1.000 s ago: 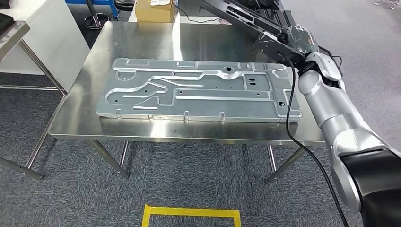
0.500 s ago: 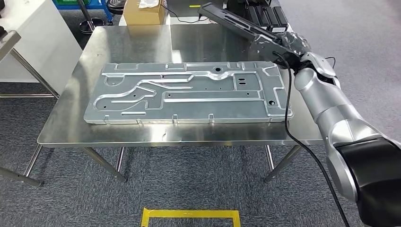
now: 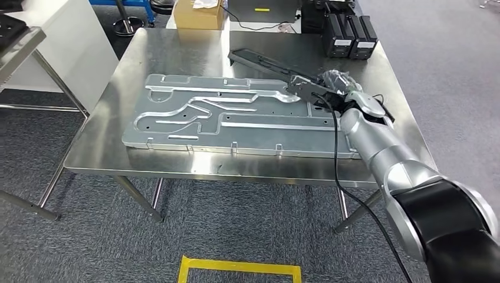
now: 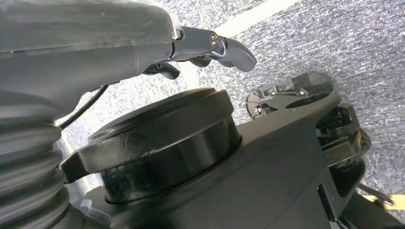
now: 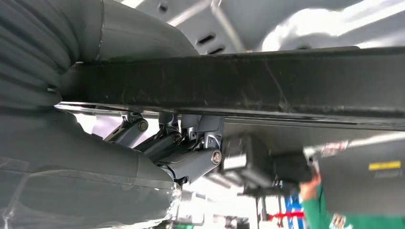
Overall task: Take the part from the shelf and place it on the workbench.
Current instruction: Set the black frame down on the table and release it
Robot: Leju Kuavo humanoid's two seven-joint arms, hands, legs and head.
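The right hand (image 3: pixel 330 88) grips one end of the long black part (image 3: pixel 265 63) (its fingers wrapped round it), holding it over the grey panel (image 3: pixel 236 115) toward the bench's (image 3: pixel 177 50) right edge.

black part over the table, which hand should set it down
Right. The right hand already grips the long black part above the steel workbench, while the left hand hangs by the floor.
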